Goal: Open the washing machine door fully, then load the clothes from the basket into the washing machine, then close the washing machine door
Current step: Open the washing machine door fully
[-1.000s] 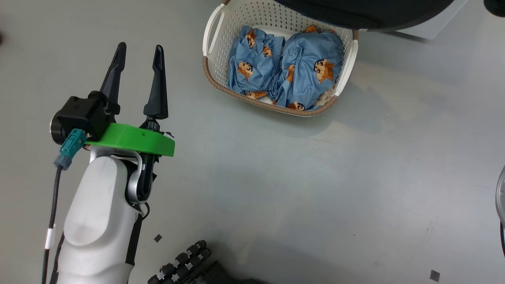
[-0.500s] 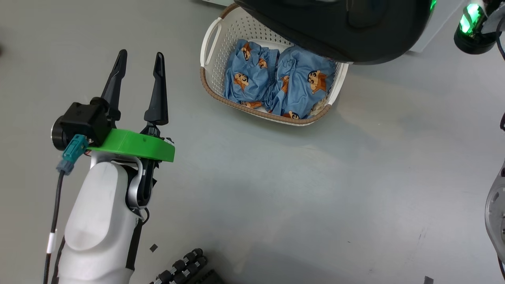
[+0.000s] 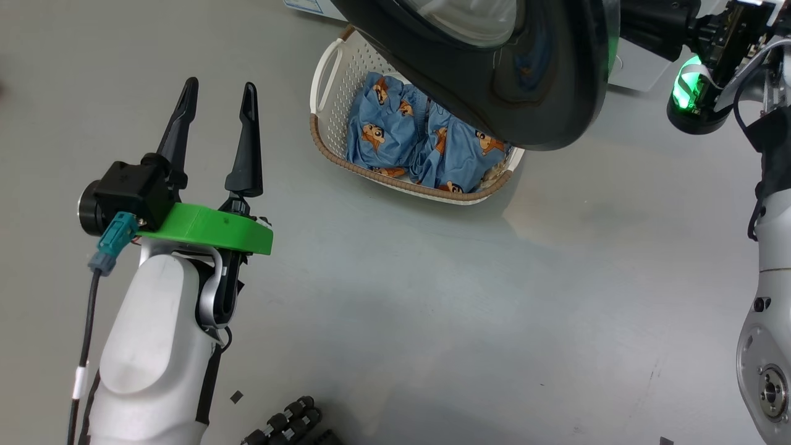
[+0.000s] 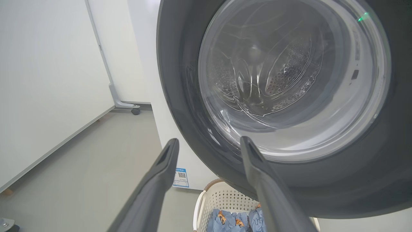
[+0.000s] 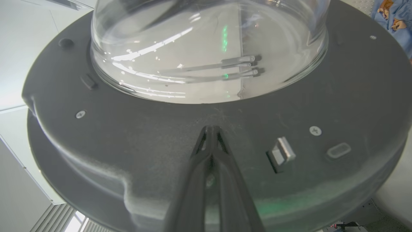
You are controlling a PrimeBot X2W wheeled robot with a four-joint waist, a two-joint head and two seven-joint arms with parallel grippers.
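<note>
Head view: my left tool (image 3: 220, 83) hangs over the bare floor (image 3: 432, 309) at lower left, fingers spread wide and holding nothing. The washing machine door (image 3: 432, 74) juts in from the top, its black rim covering the far part of the basket (image 3: 383, 176). The clothes (image 3: 395, 136) lie bunched inside, none loaded. My right arm (image 3: 766, 296) reaches up the right edge toward the door.

Left wrist view: between the parted fingers I see the door's outer face and glass bowl (image 4: 289, 80). The basket sits low beneath it, near the white front of the washing machine (image 4: 194, 167).

Right wrist view: the right tool (image 5: 210, 130) is pinched shut on nothing, tips laid against the door's inner rim just below the bowl, left of the latch (image 5: 281, 154).

I judge the first step is in hand, with the door only part open. Next I'd push it round with the shut tool until it clears the basket, minding that the tips don't slide off. Then the open left tool can go for the clothes.
</note>
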